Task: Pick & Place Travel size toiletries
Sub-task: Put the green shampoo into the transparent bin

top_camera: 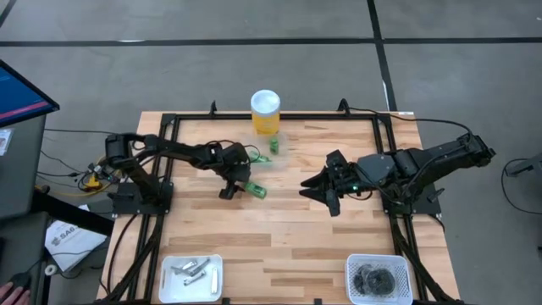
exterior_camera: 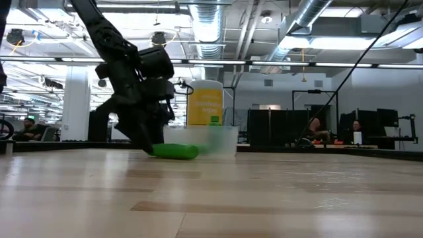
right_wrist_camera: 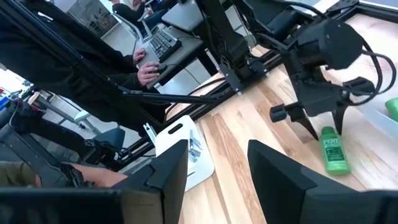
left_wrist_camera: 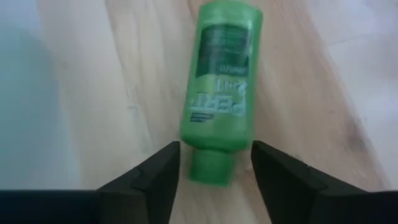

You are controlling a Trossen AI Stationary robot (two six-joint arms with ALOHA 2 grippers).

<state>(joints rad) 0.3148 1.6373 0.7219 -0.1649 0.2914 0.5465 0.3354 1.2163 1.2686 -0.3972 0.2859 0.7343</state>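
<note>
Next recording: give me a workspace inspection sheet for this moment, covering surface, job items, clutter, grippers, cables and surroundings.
Surface: wooden table inside a black frame.
Job's things: green bottle lying flat at mid-table, cap toward the left gripper; a second green bottle in a clear container near the yellow cylinder; silvery pieces in the white tray; dark round pieces in the white basket.
Clutter: nothing seen.
Grippers: left gripper low at the table, fingers either side of the lying bottle's cap, not clamped; right gripper open, empty, waiting right of centre.
Cables: wires beside the left arm's base.
Surroundings: a person's hand at a keyboard.
</note>
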